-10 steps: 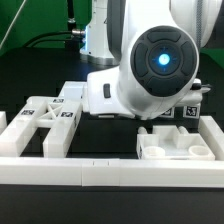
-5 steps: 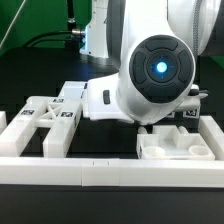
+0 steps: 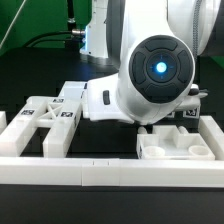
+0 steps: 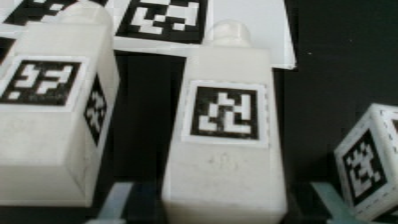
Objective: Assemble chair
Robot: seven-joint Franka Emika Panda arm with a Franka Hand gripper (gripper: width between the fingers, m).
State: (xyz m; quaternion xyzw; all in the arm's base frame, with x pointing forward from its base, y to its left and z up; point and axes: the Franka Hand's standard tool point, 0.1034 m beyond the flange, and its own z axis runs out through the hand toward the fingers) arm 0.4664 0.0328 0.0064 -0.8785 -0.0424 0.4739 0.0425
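In the wrist view a white cube-ended peg (image 4: 222, 115) with a square tag lies lengthwise between my fingers. My gripper (image 4: 222, 203) straddles its near end, closed on the peg. A second tagged peg (image 4: 54, 100) lies beside it, and a tagged white cube end (image 4: 370, 152) lies on the other side. In the exterior view the arm (image 3: 150, 75) hangs low over the table and hides the gripper and the pegs. The X-braced frame (image 3: 45, 120) lies at the exterior view's left, the notched block (image 3: 175, 148) at its right.
A long white border rail (image 3: 110, 175) runs along the front, with further rail pieces at the sides. The marker board (image 4: 160, 18) lies just beyond the pegs. The pegs lie close together, with narrow dark gaps between them.
The arm has come down slightly since one second ago. Over the last half second it has not visibly moved.
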